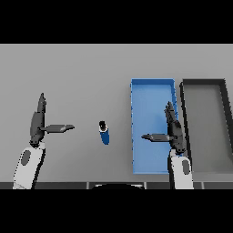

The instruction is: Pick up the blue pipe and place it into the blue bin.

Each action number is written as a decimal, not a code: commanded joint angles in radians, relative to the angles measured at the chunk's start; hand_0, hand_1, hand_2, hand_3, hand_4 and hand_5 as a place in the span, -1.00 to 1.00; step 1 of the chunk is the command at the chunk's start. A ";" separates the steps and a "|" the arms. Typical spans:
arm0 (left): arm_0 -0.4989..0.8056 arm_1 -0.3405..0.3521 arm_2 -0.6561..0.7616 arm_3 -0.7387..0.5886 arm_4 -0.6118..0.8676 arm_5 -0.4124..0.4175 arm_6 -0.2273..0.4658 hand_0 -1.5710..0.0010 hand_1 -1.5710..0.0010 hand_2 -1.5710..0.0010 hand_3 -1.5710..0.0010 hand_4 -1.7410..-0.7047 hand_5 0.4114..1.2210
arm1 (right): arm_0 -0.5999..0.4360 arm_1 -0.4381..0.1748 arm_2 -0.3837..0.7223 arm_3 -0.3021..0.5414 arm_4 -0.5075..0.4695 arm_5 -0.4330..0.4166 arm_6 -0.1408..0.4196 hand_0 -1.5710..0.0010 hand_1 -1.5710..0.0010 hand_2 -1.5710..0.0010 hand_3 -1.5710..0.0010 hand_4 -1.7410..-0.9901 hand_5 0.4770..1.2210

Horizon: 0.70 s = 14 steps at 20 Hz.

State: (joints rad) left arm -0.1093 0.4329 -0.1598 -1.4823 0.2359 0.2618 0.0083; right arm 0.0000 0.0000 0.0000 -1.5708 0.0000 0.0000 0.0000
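The blue pipe (104, 133), a short blue cylinder with a dark top end, stands on the grey table just left of the blue bin (144, 98). My right hand (173, 130) hovers over the bin's right part, fingers straight and thumb stretched left, holding nothing. The pipe lies well to its left, outside the bin. My left hand (37, 122) is at the left of the table, open too, thumb pointing right toward the pipe with a clear gap between them.
A dark grey bin (226, 113) stands directly right of the blue bin, their long walls nearly touching. Bare grey table stretches behind and to the left of the pipe.
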 commanded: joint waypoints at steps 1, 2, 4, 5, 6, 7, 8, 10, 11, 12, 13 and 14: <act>0.001 -0.001 -0.001 -0.002 -0.001 0.001 -0.005 1.00 1.00 1.00 1.00 0.42 -0.57 | 0.001 -0.001 -0.001 -0.001 -0.001 0.000 -0.001 1.00 1.00 1.00 1.00 0.38 -0.66; 0.002 -0.002 -0.002 -0.004 -0.002 0.002 -0.008 1.00 1.00 1.00 1.00 0.42 -0.57 | 0.003 -0.002 -0.001 -0.002 -0.002 0.001 -0.002 1.00 1.00 1.00 1.00 0.38 -0.66; 0.006 -0.004 -0.006 -0.009 -0.005 0.005 -0.008 1.00 1.00 1.00 1.00 0.42 -0.57 | 0.007 -0.006 -0.003 -0.005 -0.005 0.004 -0.004 1.00 1.00 1.00 1.00 0.38 -0.66; 0.008 -0.005 -0.008 -0.013 -0.007 0.008 -0.008 1.00 1.00 1.00 1.00 0.42 -0.57 | 0.010 -0.008 -0.004 -0.006 -0.007 0.006 -0.004 1.00 1.00 1.00 1.00 0.38 -0.66; 0.019 0.004 -0.005 -0.028 -0.003 0.004 -0.014 1.00 1.00 1.00 1.00 0.42 -0.57 | 0.005 -0.002 -0.002 -0.003 -0.007 0.004 0.000 1.00 1.00 1.00 1.00 0.38 -0.66; 0.049 0.062 -0.041 -0.040 -0.015 -0.094 -0.068 1.00 1.00 1.00 1.00 0.42 -0.57 | 0.036 -0.068 0.020 -0.039 0.037 0.037 -0.057 1.00 1.00 1.00 1.00 0.38 -0.66; 0.073 0.106 -0.055 -0.045 -0.020 -0.159 -0.109 1.00 1.00 1.00 1.00 0.41 -0.56 | 0.063 -0.099 0.041 -0.059 0.063 0.060 -0.092 1.00 1.00 1.00 1.00 0.37 -0.66; 0.077 0.137 -0.076 -0.035 -0.032 -0.216 -0.128 1.00 1.00 1.00 1.00 0.41 -0.56 | 0.102 -0.124 0.067 -0.096 0.096 0.077 -0.106 1.00 1.00 1.00 1.00 0.37 -0.67; 0.077 0.152 -0.076 -0.041 -0.028 -0.231 -0.124 1.00 1.00 1.00 1.00 0.41 -0.56 | 0.093 -0.130 0.071 -0.101 0.099 0.080 -0.087 1.00 1.00 1.00 1.00 0.36 -0.67; 0.090 0.163 -0.076 -0.048 -0.031 -0.237 -0.141 1.00 1.00 1.00 1.00 0.42 -0.57 | 0.106 -0.136 0.072 -0.116 0.097 0.086 -0.092 1.00 1.00 1.00 1.00 0.36 -0.67; 0.090 0.164 -0.078 -0.045 -0.027 -0.249 -0.144 1.00 1.00 1.00 1.00 0.42 -0.57 | 0.112 -0.140 0.076 -0.125 0.105 0.084 -0.084 1.00 1.00 1.00 1.00 0.36 -0.68; 0.102 0.162 -0.085 -0.054 -0.023 -0.260 -0.156 1.00 1.00 1.00 1.00 0.41 -0.56 | 0.104 -0.135 0.079 -0.123 0.111 0.077 -0.065 1.00 1.00 1.00 1.00 0.37 -0.69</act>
State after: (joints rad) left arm -0.0069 0.5944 -0.2453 -1.5364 0.2125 0.0016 -0.1496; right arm 0.1038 -0.1346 0.0796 -1.6943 0.1111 0.0770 -0.0641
